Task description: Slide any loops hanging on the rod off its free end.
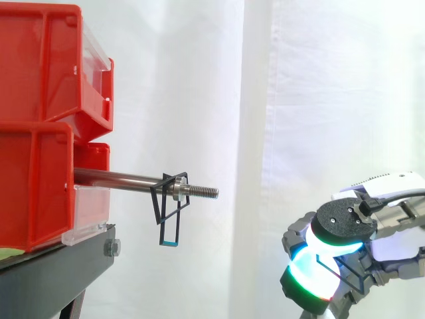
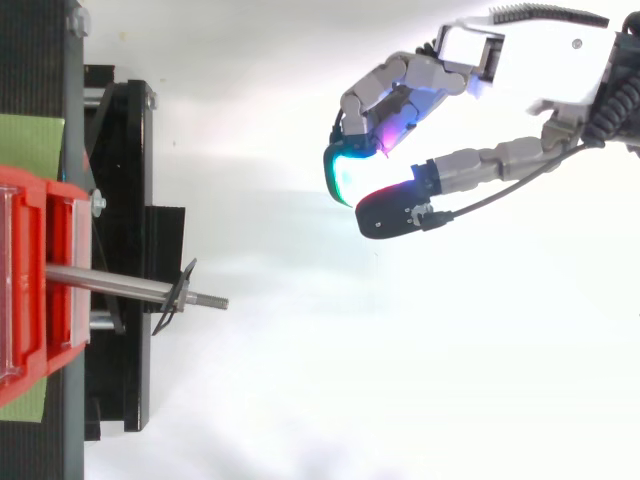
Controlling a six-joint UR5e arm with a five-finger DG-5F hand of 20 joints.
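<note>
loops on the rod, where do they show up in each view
Side view: the loops hang left of centre, just behind the rod's threaded tip.
Top view: lower left, seen edge-on as a thin dark sliver across the rod.
Shared landmark: the red bins that the rod sticks out from.

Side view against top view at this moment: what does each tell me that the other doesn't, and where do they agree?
Side view: the red bins are stacked one on another, the dark loops dangle below the rod, and the hand sits lower than the rod. Top view: the hand lies off to one side of the rod's line, and the rod passes over the black stand. Both: the loops hang near the rod's threaded free end, and the hand is apart from it, out beyond the tip.
</note>
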